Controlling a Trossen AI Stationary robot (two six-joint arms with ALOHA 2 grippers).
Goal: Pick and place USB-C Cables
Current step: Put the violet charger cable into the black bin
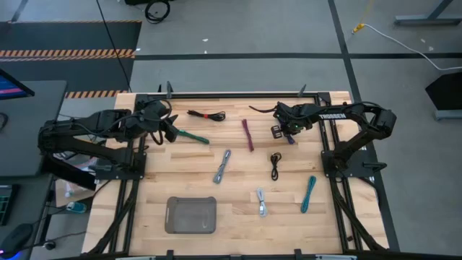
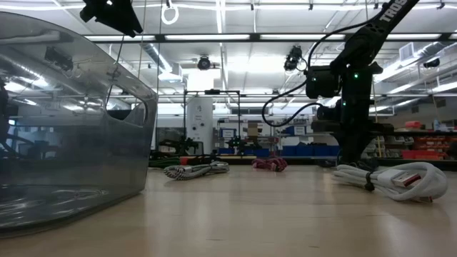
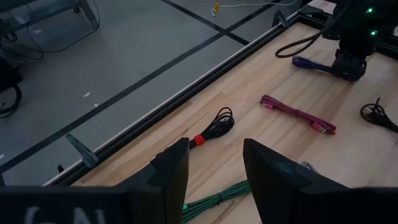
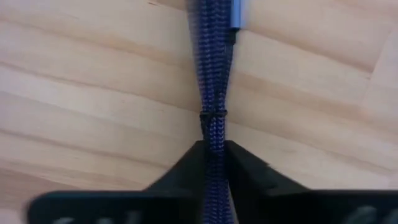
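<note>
Two dark fingers (image 4: 214, 158) of the right gripper (image 1: 286, 132) are pressed against the sides of a purple braided USB-C cable (image 4: 212, 74) lying flat on the pale wooden table (image 1: 238, 209). In the right wrist view the pinch is seen near mid-length, just short of the thin tie band around the bundle; the cable runs straight ahead from the fingertips, so its long axis is in line with the gripper's reach and crosswise to the closing direction. The grip is judged seated, with a straight lift as the next move.

Seen from above, the gripper is placed at about 1 o'clock from the table centre, near the far rail. A translucent grey rectangular tray (image 1: 190, 215) is found at roughly 7 o'clock from this gripper, well apart, across the table. A carry toward it, if it is the drop point, would pass over the maroon cable (image 1: 247, 135) and the grey cable (image 1: 222, 167).

Left gripper (image 1: 170, 130) is held spread and empty at about 11 o'clock from the table centre, just beside the green braided cable (image 3: 217, 198) and near the black cable with a red tie (image 3: 213, 129). The right arm is the nearer one to the purple cable; the left arm is the nearer one to the green and black-red cables.
</note>
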